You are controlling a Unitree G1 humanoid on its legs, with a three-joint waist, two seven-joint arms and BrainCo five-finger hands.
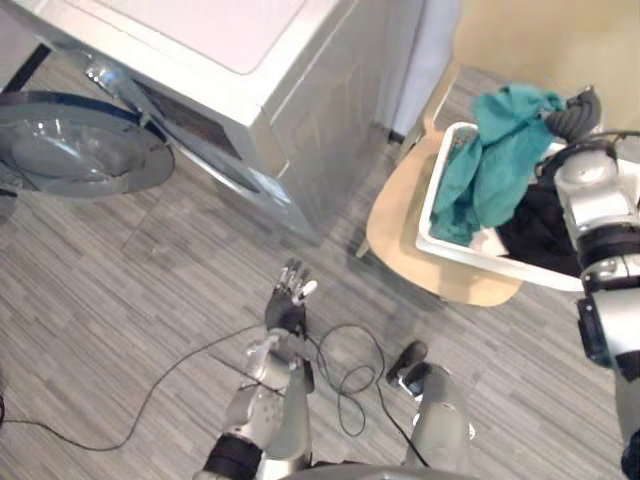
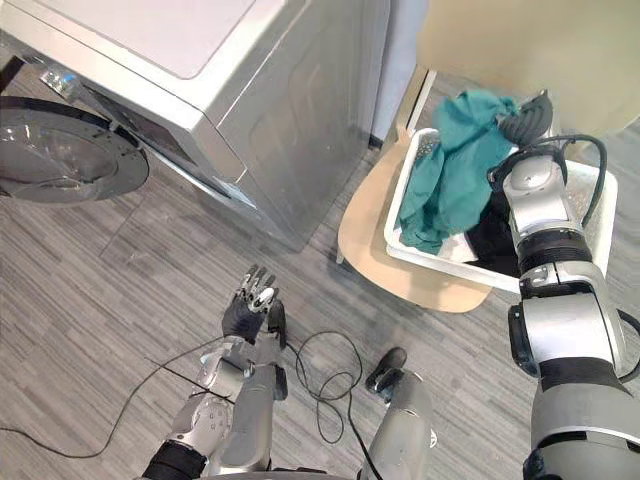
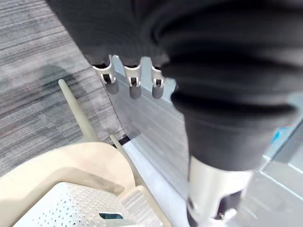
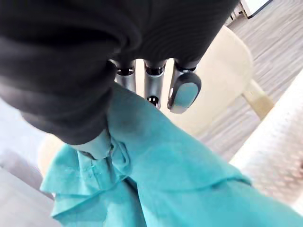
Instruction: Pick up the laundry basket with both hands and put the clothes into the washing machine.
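pinching a fold of the teal garment (image 4: 156, 156) between the thumb (image 4: 97, 147) and the fingers (image 4: 150, 82) of the right hand (image 1: 573, 113), with cloth bunching in creases round the thumb. reading this as a hold on cloth alone, not on any rim. tracing the garment outward: rising in a peak toward that hand, then draping down into the white laundry basket (image 1: 440, 235). noting a black garment (image 1: 540, 232) beside it in the same basket.

finding the basket resting on a pale wooden chair (image 1: 400, 225), just beside the flank of the washing machine (image 1: 250, 90). guessing at the reason: keeping the load off the floor (image 1: 150, 300) and close to the machine for a short carry.

turning to the left hand (image 1: 288, 298): hovering well above the floor, well apart from the basket, fingers (image 3: 135, 85) loosely straight and holding nothing. looking idle, perhaps waiting for its turn at the basket's side.

noting the round door (image 1: 80, 150) of the machine hanging wide open, presumably for loading; unable to make out the drum mouth.

judging the task as barely begun: basket not yet lifted, no garment in the machine. expecting either a two-handed grip on opposite walls or a single-garment carry. flagging a risk: pulling on the teal cloth and dragging the light basket toward the chair edge.
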